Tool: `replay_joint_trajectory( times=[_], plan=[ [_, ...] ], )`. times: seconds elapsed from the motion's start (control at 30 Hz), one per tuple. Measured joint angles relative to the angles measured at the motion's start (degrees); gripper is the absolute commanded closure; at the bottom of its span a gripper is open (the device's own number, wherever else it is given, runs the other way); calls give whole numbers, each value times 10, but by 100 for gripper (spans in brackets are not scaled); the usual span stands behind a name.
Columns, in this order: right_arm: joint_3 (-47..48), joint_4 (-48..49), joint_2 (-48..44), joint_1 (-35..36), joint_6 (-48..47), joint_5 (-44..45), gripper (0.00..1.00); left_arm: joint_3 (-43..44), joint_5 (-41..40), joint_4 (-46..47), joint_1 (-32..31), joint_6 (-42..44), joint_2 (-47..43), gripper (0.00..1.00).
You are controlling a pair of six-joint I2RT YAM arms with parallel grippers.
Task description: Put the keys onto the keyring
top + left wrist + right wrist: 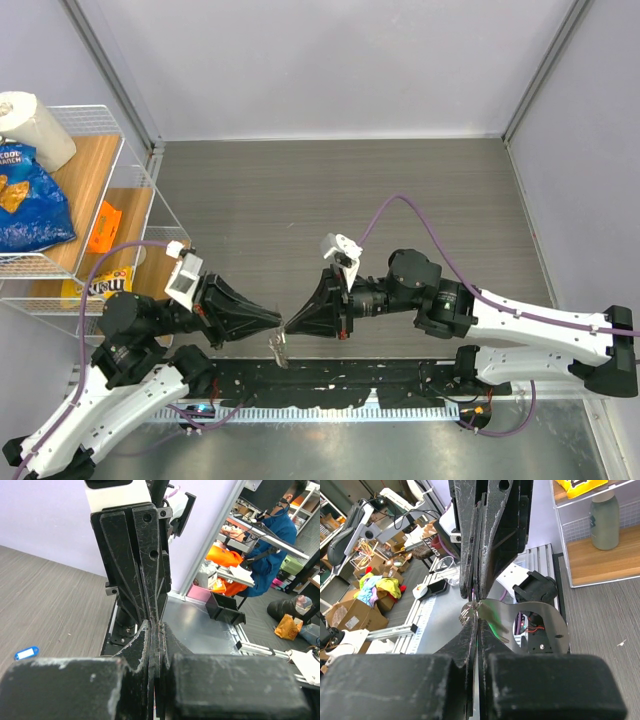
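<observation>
My left gripper [277,322] and right gripper [291,325] meet tip to tip above the table's near edge, both shut. In the right wrist view the small silver keyring [468,610] sits at the junction, pinched by the left gripper's fingers [470,575] from above. A blurred silver metal piece [502,626] hangs just right of the ring, and green shows between my right jaws [477,619]. A silver metal piece [279,350] dangles below the tips. The blue-tagged key [26,653] lies loose on the table in the left wrist view. My left jaws [156,626] are pressed together.
A white wire shelf [140,190] stands at the left with a blue chip bag [28,205], a paper roll [35,125] and an orange packet [103,228]. A black cable strip [330,378] runs along the near edge. Grey walls [560,170] bound the table.
</observation>
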Motion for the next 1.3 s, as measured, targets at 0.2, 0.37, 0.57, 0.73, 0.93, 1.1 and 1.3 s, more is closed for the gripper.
replay_joint_trajectory(
  times=[0.2,0.37,0.57,0.73,0.93,1.1,1.3],
  plan=[
    [-1,7,-2,0,4,3,76,-2,-8,14,0,-7,-3,100],
    [-1,-27,-23,0,-7,17,70,-3,-19,31,0,-8,-8,100],
    [15,-47,-44,0,-28,38,69,-3,-22,35,0,-9,-8,100],
    [33,-54,-39,0,-38,46,68,-3,-23,38,0,-9,-8,100],
    [46,-53,-20,0,-43,50,68,-3,-24,44,0,-10,-8,100],
    [48,-51,-6,0,-42,50,68,-3,-27,49,0,-11,-8,100],
    [49,-43,0,0,-42,50,68,-3,-28,50,0,-11,-8,100]
  ],
)
